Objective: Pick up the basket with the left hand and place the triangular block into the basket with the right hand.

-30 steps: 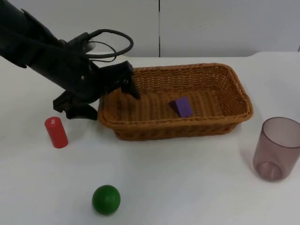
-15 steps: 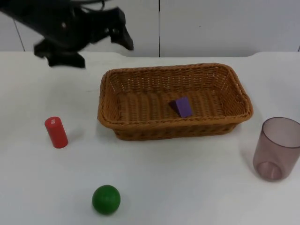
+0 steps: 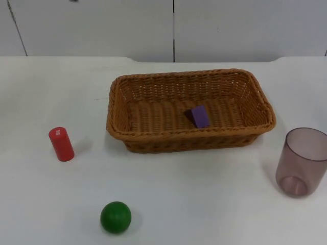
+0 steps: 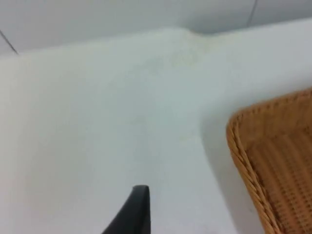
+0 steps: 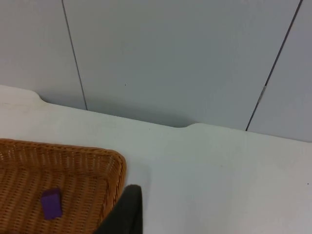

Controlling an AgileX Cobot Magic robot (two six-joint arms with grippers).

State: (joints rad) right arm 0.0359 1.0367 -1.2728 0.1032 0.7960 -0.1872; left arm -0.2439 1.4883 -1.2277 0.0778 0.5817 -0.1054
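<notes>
From above, the wicker basket (image 3: 190, 109) sits mid-table toward the partition wall, long axis across; the purple triangular block (image 3: 200, 116) already lies inside, right of centre. No writing readable.

The left gripper (image 4: 130, 214) hovers high above the table, fingers' state unclear.

The right gripper (image 5: 124, 209) hangs high above the table, likewise unclear.

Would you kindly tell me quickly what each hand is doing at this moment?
Left hand: cannot be told; it holds nothing, high above the table.
Right hand: cannot be told; it holds nothing, high above the table.
</notes>
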